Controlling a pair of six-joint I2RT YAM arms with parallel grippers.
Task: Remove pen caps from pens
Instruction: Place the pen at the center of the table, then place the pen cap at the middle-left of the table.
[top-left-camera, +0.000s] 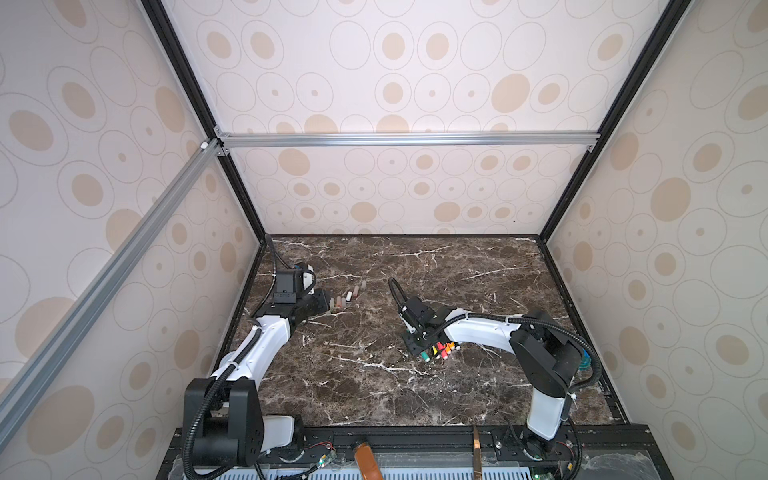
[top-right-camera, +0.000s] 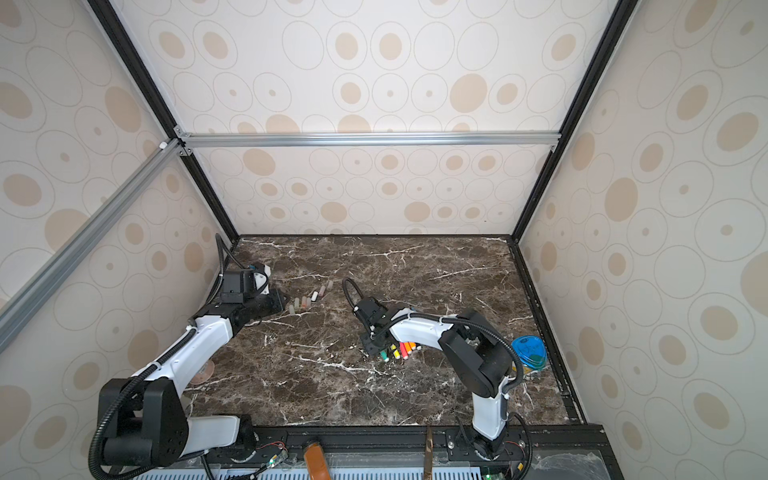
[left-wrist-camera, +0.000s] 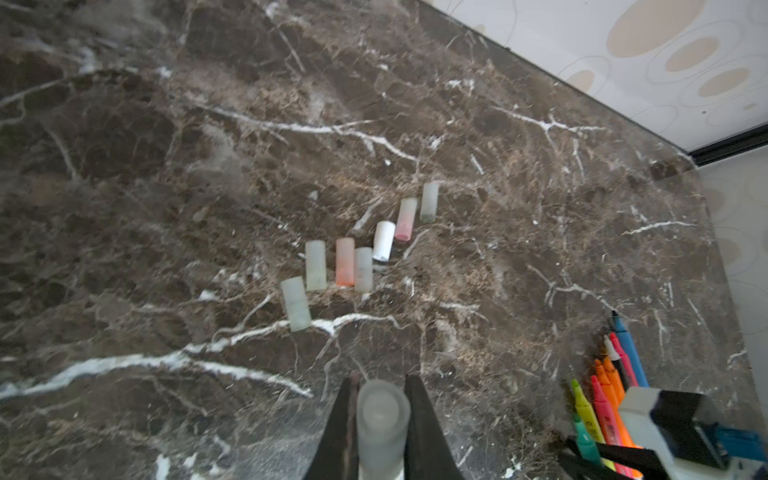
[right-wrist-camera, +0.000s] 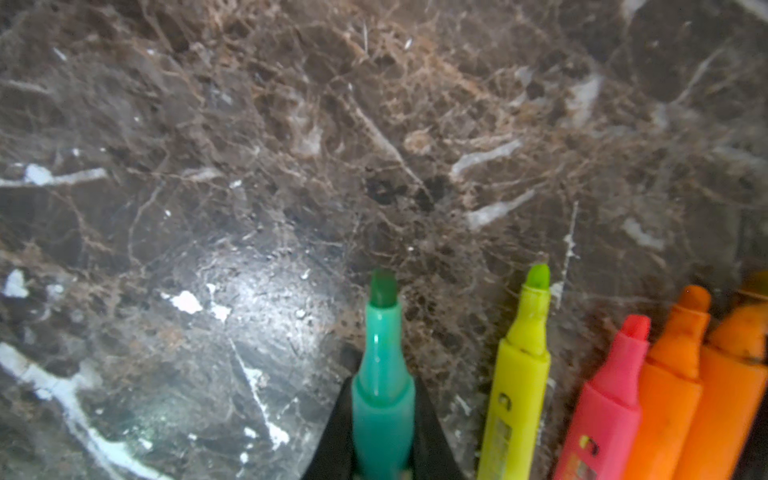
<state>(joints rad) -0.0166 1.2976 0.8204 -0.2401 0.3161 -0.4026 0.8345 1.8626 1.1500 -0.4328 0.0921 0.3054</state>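
Dark veined marble tabletop — blue container near its right edge, circle-patterned walls around

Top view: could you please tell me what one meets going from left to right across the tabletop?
left gripper shut on the held cap → loose pen caps → right gripper shut on the green pen → other pens → blue object
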